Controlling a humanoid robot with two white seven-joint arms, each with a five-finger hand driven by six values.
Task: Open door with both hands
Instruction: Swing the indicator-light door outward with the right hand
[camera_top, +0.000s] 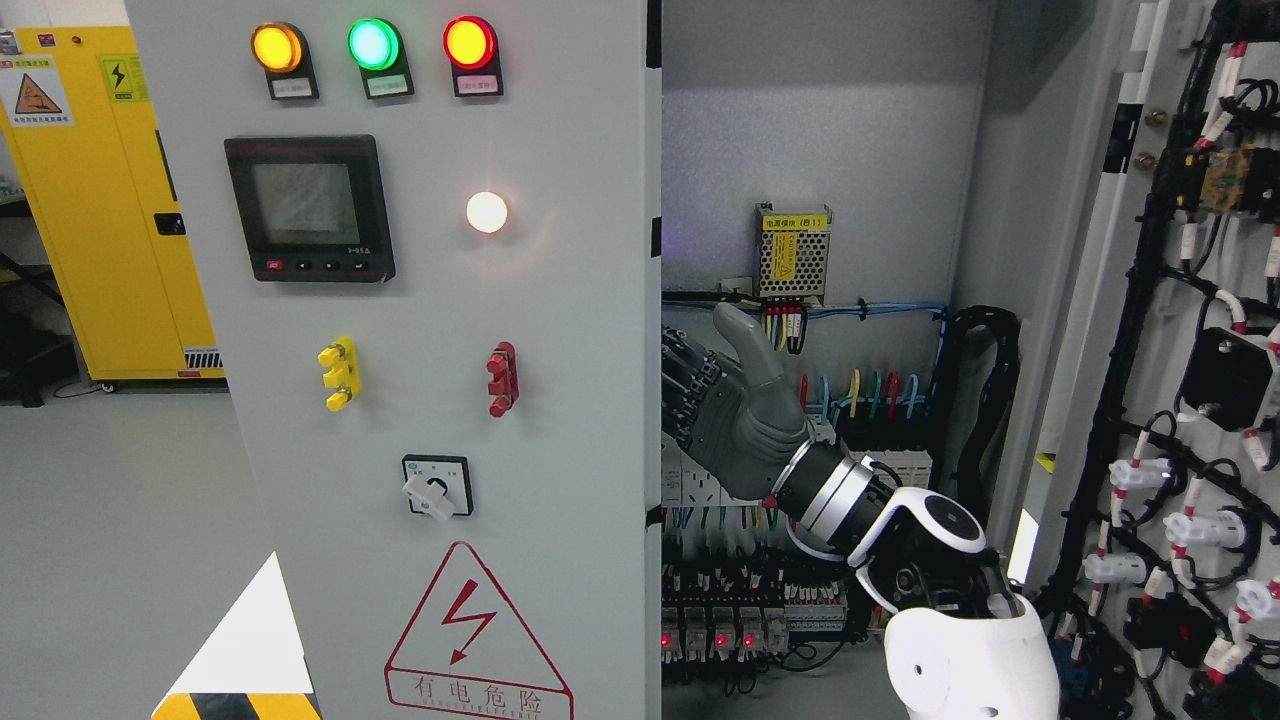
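Observation:
A grey electrical cabinet fills the head view. Its left door (560, 420) is closed or nearly so and carries four indicator lamps, a meter screen (308, 208) and a rotary switch (437, 487). The right door (1200, 300) stands swung open at the far right, with its wired inner side showing. My right arm rises from the lower right. My right hand (700, 365) sits inside the opening at the left door's free edge, thumb pointing up. Its dark fingers (685, 385) reach past that edge, with the tips hidden behind it. My left arm is out of the picture.
Inside the cabinet (820, 150) are a small power supply (793, 250), coloured wires and rows of terminals and relays below my hand. A yellow storage cabinet (100, 200) stands on the grey floor at the far left.

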